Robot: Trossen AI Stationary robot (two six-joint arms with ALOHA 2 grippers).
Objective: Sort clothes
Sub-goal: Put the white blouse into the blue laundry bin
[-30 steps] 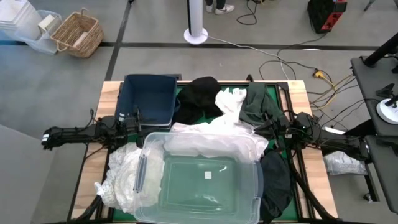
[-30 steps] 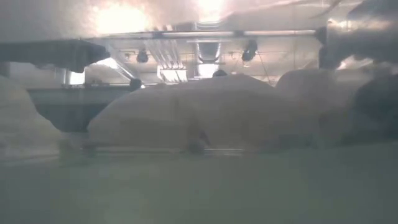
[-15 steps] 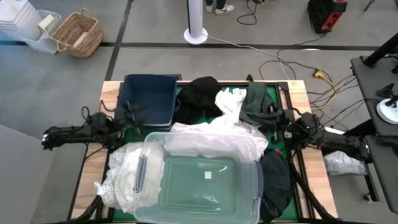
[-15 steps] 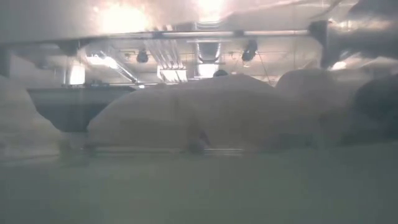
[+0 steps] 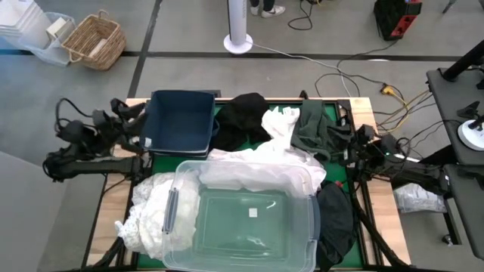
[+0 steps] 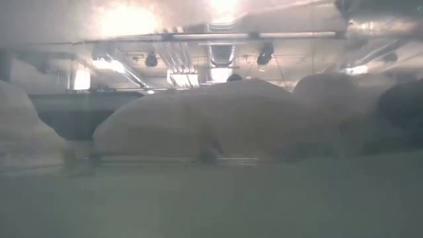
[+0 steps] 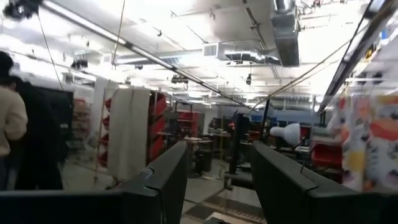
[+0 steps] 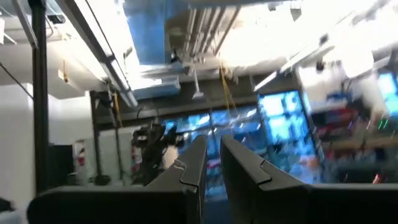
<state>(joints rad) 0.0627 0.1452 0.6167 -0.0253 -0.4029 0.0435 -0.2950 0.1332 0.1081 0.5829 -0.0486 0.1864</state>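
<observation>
The clothes lie around a clear plastic tub (image 5: 242,219). A black garment (image 5: 242,117), a white one (image 5: 280,125) and a dark green one (image 5: 310,128) lie on the green mat at the far side. Another white garment (image 5: 257,162) lies just beyond the tub's far rim. A white lacy pile (image 5: 147,215) lies left of the tub and a black garment (image 5: 336,219) right of it. My left gripper (image 7: 217,155) is open and raised near the navy bin's (image 5: 180,121) left side. My right gripper (image 8: 211,146) is shut beside the dark green garment, and empty.
The navy bin stands at the table's far left, the clear tub at the near middle. Both wrist views look up into the room beyond the table. A person (image 7: 12,124) stands in the room. On the floor beyond the table are a wicker basket (image 5: 94,41) and cables.
My left gripper has risen and drawn back toward the table's far left corner, tipping upward. My right gripper has lifted a little, tipped upward and backed toward the table's right edge. The clothes have not moved.
</observation>
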